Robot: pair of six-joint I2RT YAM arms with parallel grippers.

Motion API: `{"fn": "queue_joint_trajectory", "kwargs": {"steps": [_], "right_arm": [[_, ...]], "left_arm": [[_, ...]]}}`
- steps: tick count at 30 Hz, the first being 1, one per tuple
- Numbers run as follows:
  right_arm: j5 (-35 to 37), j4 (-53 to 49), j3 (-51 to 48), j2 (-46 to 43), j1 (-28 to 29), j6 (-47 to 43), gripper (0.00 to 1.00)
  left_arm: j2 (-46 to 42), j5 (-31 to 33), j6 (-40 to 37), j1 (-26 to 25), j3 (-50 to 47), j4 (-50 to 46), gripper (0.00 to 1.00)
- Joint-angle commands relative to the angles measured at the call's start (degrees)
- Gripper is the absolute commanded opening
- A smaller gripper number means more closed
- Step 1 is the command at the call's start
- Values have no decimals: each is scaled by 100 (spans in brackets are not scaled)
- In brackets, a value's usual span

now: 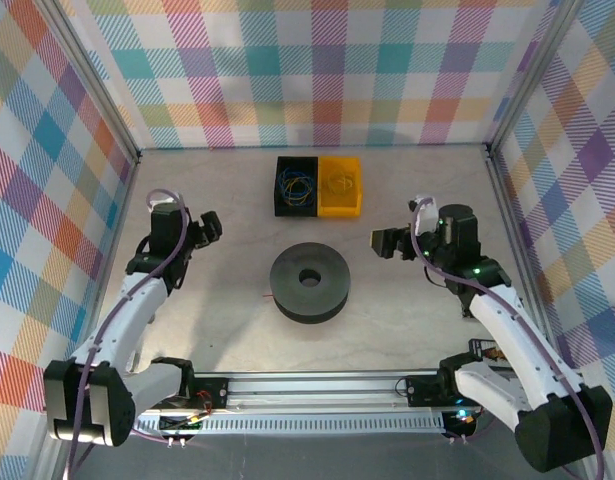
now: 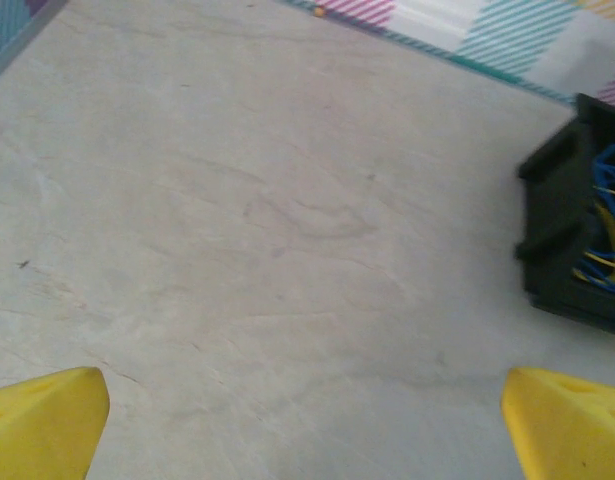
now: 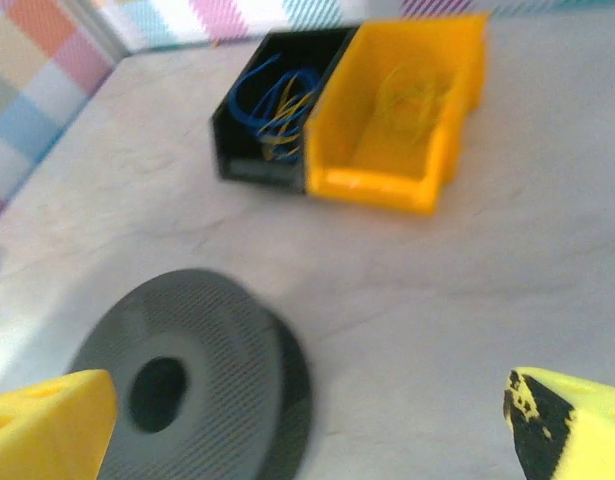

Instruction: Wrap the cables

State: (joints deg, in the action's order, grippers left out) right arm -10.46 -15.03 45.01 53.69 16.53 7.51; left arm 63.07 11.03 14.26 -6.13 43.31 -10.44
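Note:
Thin blue and yellow cables lie tangled in a black bin at the back of the table. A pale yellow cable lies in the yellow bin beside it. A dark grey spool lies flat mid-table, and a short red cable end shows at its left edge. My left gripper stands open left of the spool, over bare table. My right gripper stands open to the spool's right. The right wrist view has the spool at lower left and the blue cables beyond it.
Plaid walls close in the table on the left, back and right. The left wrist view shows bare table between my left gripper's yellow fingertips, with the black bin at the right edge. Bare table separates the spool from the bins.

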Motion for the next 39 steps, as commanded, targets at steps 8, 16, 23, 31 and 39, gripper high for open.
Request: {"fn": "queue_joint_trajectory", "kwargs": {"steps": [8, 16, 23, 31, 39], "right_arm": [[1615, 3566, -2140, 415, -686, -1503, 99], [1520, 5415, -2368, 2230, -1082, -1167, 99], [1373, 6734, -2501, 3155, -1228, -1045, 99], [862, 6291, -2143, 3460, -1617, -751, 99], [870, 6275, -2137, 3449, -1623, -751, 99]], "left_arm": [[259, 1302, -811, 33, -2416, 4506, 100], [1693, 1300, -1120, 42, -2429, 5746, 100], [2811, 597, -1472, 26, -2332, 6826, 100], [2747, 591, -1408, 33, -2072, 6142, 100], [2746, 594, -1420, 33, -2065, 6168, 100]]}}
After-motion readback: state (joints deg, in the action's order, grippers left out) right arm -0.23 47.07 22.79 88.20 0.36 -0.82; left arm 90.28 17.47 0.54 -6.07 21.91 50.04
